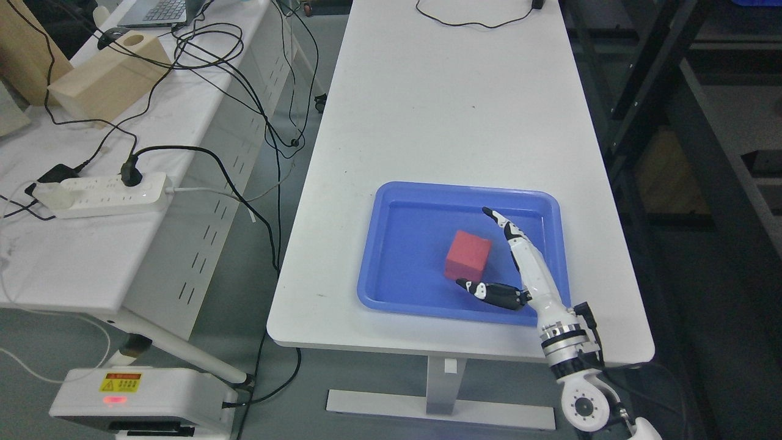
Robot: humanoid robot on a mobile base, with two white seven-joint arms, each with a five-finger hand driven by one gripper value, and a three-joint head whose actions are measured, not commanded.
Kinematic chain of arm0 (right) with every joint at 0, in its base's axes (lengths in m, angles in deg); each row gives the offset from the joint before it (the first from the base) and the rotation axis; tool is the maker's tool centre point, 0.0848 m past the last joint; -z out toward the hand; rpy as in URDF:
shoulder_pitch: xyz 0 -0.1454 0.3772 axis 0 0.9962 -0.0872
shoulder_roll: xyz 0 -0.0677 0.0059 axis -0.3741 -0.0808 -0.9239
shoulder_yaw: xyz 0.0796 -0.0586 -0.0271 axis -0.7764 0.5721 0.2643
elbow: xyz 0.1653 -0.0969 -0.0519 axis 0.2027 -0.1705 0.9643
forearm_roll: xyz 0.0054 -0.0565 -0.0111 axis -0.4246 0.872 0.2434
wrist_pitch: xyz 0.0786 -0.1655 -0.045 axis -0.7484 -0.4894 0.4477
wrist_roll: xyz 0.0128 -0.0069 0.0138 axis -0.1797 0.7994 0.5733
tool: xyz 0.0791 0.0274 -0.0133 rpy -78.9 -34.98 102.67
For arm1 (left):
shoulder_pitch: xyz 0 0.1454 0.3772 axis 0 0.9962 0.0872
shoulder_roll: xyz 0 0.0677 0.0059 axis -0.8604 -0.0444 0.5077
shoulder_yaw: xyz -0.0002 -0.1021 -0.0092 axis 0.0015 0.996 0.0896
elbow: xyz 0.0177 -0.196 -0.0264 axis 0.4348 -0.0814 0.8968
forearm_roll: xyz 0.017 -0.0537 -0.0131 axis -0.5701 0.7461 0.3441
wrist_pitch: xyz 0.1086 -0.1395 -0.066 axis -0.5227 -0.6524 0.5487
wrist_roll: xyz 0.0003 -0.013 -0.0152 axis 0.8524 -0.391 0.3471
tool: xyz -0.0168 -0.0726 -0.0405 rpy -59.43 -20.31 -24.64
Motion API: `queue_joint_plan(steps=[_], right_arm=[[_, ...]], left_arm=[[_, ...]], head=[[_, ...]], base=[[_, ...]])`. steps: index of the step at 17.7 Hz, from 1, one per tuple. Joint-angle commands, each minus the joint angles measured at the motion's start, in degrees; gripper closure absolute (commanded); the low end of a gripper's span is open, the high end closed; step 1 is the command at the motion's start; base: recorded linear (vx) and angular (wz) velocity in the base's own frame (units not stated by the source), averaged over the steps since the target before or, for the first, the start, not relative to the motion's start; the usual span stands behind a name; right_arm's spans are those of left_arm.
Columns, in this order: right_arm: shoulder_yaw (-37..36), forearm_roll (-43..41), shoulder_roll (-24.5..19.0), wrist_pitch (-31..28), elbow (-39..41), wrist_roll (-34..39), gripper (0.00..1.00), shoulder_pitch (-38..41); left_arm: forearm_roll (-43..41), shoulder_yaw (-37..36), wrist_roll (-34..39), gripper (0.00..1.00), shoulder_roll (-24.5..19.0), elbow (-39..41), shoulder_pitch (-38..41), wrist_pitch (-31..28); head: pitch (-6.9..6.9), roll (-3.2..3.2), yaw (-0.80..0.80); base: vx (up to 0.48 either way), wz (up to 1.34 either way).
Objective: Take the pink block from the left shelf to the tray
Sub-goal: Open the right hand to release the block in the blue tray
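Note:
A pink-red block (467,254) rests on the floor of the blue tray (391,244), a little right of the tray's middle. My right hand (478,249) comes in from the lower right and hovers over the tray's right half. Its fingers (510,233) stretch out straight behind the block and its dark thumb (489,291) points left in front of it. The hand is open, and the block lies in the gap between thumb and fingers without being held. My left arm does not show.
The tray sits near the front edge of a long white table (452,98). A second white table (91,201) at the left carries a power strip (101,194), cables and wooden boxes (110,73). Dark shelving (702,122) stands at the right.

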Motion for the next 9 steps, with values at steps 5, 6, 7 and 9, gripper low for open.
queue_joint_plan(steps=[5,6,7,9], right_arm=[[-5.9,-30.7,0.3,8.1,0.1,-0.1,0.00,0.9],[-5.9,-31.3,0.2,8.7,0.1,-0.1,0.00,0.9],[-6.0,-32.1,0.1,9.3,0.1,-0.1,0.00,1.0],[-6.0,-32.6,0.1,9.6,0.1,-0.1,0.00,1.0]], left_arm=[[0.0,0.0,0.0,0.00,-1.0,1.0,1.1,0.0],[0.0,0.0,0.0,0.00,-1.0,1.0,1.1,0.0],[0.0,0.0,0.0,0.00,-1.0,1.0,1.1,0.0],[0.0,0.0,0.0,0.00,-1.0,1.0,1.1,0.0]], head=[[0.00,0.00,0.00],[0.00,0.00,0.00],[0.00,0.00,0.00],[0.00,0.00,0.00]], base=[[-0.004,0.00],[-0.018,0.00],[-0.018,0.00],[-0.027,0.00]])
